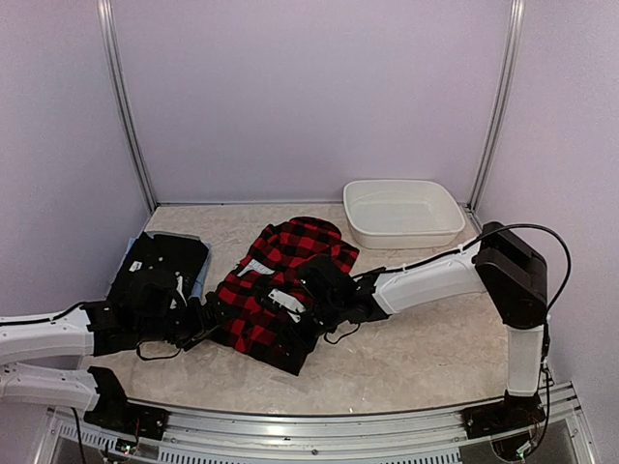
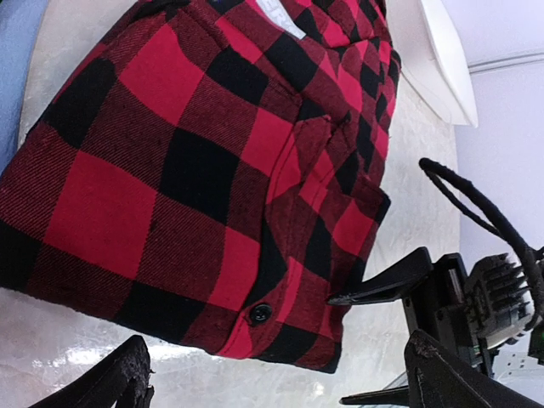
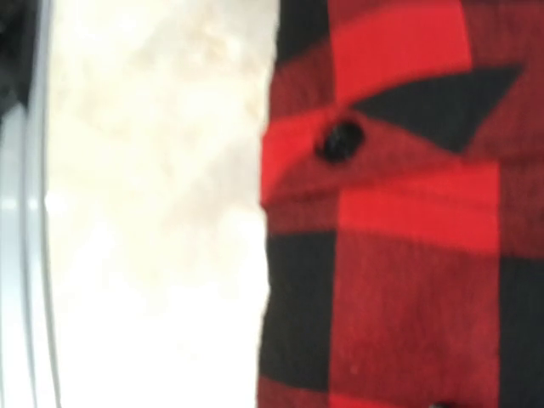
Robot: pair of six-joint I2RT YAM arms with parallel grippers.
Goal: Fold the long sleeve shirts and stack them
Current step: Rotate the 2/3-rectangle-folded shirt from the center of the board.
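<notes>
The red-and-black checked flannel shirt (image 1: 280,280) lies bunched in the middle of the tabletop (image 1: 416,348), between the two arms. The left hand (image 2: 276,361) hangs low at its buttoned hem, released and spread wide, holding nothing. The right hand (image 2: 340,348) reaches in from the other side, its jaws apart at the hem's corner with the shirt's edge between them. Both probably line up on one edge so that a fold goes over evenly. At the left, a black shirt (image 1: 160,261) rests on a light blue shirt (image 2: 17,68), likely the stack's base. The white basin (image 1: 401,232) stands apart at the back.
</notes>
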